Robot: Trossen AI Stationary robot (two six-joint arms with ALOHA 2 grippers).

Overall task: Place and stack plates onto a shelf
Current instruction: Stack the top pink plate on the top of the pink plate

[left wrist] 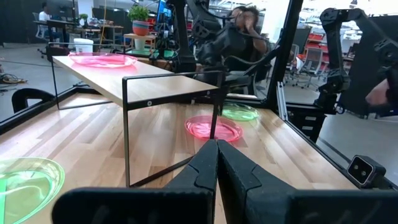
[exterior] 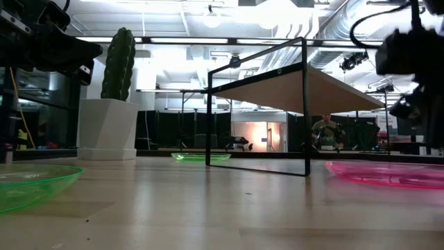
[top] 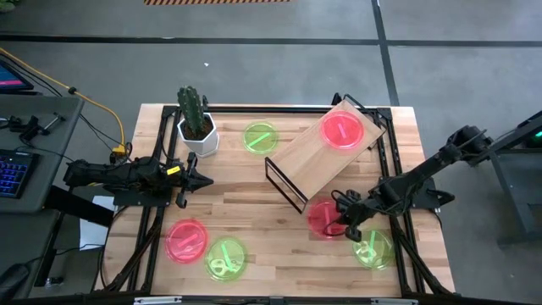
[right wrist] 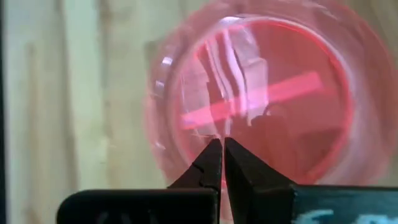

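Even overhead light leaves the tabletop (top: pixel 271 246) bright with soft, faint shadows. In the low view, ceiling lamps (exterior: pixel 277 10) blow out to white glare. The right wrist view is blurred, a pink plate (right wrist: pixel 261 99) smeared with glinting highlights.

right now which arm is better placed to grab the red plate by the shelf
Right. The right gripper hangs directly over that red plate beside the shelf, while the left gripper waits across the table near the cactus.

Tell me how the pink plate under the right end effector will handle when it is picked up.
The pink plate looks thin and translucent, so probably light and slightly flexible. Its glossy surface may slip between the fingers. Lying flat and shallow, it would probably slide rather than tip if nudged.
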